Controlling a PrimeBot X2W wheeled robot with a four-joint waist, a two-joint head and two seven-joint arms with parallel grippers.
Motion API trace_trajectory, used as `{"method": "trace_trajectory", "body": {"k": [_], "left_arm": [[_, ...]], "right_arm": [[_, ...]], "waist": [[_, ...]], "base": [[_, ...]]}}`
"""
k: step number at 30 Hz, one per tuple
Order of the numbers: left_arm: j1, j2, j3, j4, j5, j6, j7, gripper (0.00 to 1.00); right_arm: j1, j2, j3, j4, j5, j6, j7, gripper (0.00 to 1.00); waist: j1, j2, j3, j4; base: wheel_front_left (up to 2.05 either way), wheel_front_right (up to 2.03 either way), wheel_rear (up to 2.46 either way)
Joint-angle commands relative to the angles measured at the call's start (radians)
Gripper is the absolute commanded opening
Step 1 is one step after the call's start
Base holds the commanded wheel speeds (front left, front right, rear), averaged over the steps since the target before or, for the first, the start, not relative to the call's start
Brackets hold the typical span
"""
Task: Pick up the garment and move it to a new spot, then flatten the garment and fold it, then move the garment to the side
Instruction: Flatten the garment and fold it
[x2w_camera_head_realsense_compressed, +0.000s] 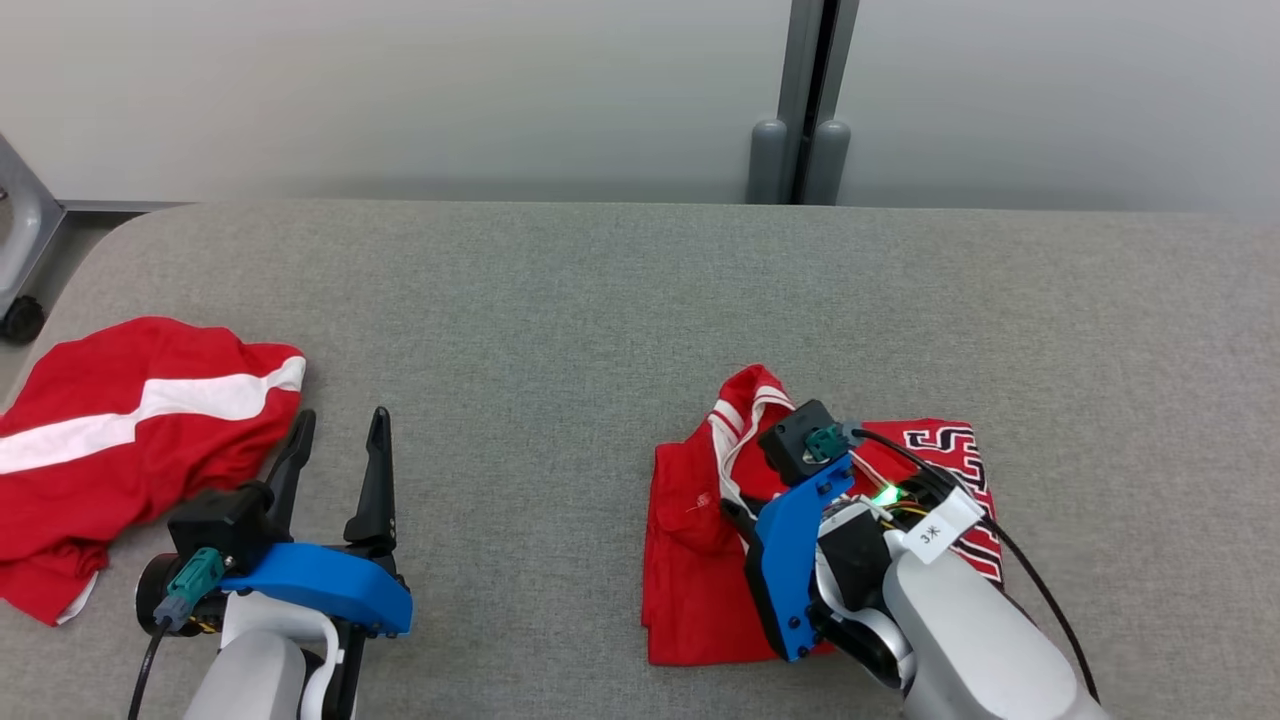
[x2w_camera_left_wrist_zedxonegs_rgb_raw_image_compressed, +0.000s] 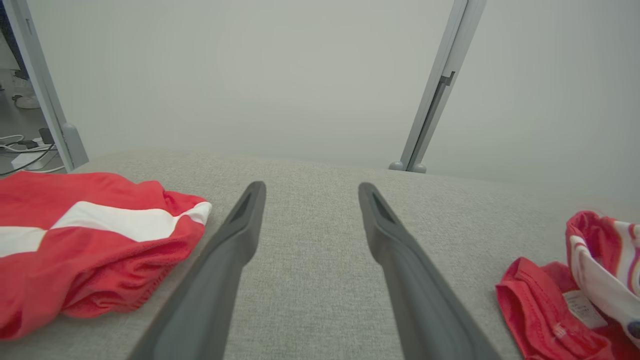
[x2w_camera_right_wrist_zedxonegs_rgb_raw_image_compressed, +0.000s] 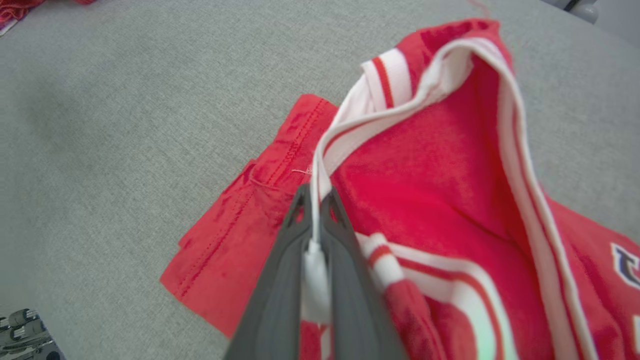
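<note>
Currently the garment (x2w_camera_head_realsense_compressed: 700, 560), a red jersey folded on the grey tabletop (x2w_camera_head_realsense_compressed: 600, 300), lies directly beneath the right pincer (x2w_camera_right_wrist_zedxonegs_rgb_raw_image_compressed: 316, 195), whose 2 fingers are closed on its white trim. Its length runs sideways, hem left of that pincer, lettering right. Well left, the left pincer (x2w_camera_head_realsense_compressed: 342, 418) gapes empty beside a red cloth (x2w_camera_head_realsense_compressed: 120, 440) with a white stripe.

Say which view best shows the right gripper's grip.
Right wrist view: the right gripper is shut on the white trim of the garment. In the head view its wrist covers the grip; the left wrist view catches the garment's edge.
</note>
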Motion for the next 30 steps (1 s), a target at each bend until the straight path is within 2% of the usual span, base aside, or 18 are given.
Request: {"method": "trace_trajectory", "body": {"k": [1, 9, 11, 12, 16, 21, 25, 30], "left_arm": [[-0.017, 0.0, 0.0, 0.004, -0.002, -0.003, -0.003, 1.0], [-0.034, -0.004, -0.012, 0.014, -0.002, -0.005, -0.004, 1.0], [-0.035, -0.005, -0.014, 0.017, -0.003, -0.005, -0.005, 1.0], [-0.035, -0.004, -0.013, 0.018, -0.004, -0.005, -0.005, 1.0], [-0.027, -0.001, -0.008, 0.02, -0.007, -0.004, -0.005, 1.0], [-0.012, 0.008, 0.001, 0.016, -0.007, 0.0, -0.006, 1.0], [-0.001, 0.012, 0.008, 0.008, -0.009, 0.004, -0.006, 1.0], [0.013, 0.015, 0.011, -0.004, -0.009, 0.01, -0.006, 1.0]], "right_arm": [[-0.03, 0.003, 0.03, 0.023, 0.032, 0.0, -0.018, 0.0], [-0.095, 0.003, 0.114, 0.115, 0.138, 0.0, -0.066, 0.0], [-0.106, 0.003, 0.123, 0.137, 0.15, 0.0, -0.075, 0.54], [-0.109, 0.003, 0.124, 0.142, 0.16, 0.0, -0.086, 1.0], [-0.115, 0.003, 0.125, 0.127, 0.23, 0.0, -0.12, 1.0], [-0.116, 0.002, 0.102, -0.026, 0.39, 0.0, -0.174, 1.0], [-0.099, -0.019, 0.039, -0.115, 0.37, 0.0, -0.202, 1.0], [0.006, -0.091, -0.136, -0.228, 0.239, 0.0, -0.235, 1.0]], "waist": [[0.0001, -0.0001, 0.006, 0.009], [0.0001, -0.0001, 0.018, 0.026], [0.0001, -0.0001, 0.018, 0.028], [0.0001, -0.0001, 0.017, 0.028], [0.0001, -0.0001, 0.013, 0.023], [0.0001, -0.0001, 0.004, 0.007], [0.0001, -0.0001, -0.002, -0.006], [0.0001, -0.0001, -0.017, -0.02]], "base": [[0.0, 0.0, 0.0], [0.0, 0.0, 0.0], [0.0, 0.0, 0.0], [0.0, 0.0, 0.0], [0.0, 0.0, 0.0], [0.0, 0.0, 0.0], [0.0, 0.0, 0.0], [0.0, 0.0, 0.0]]}}
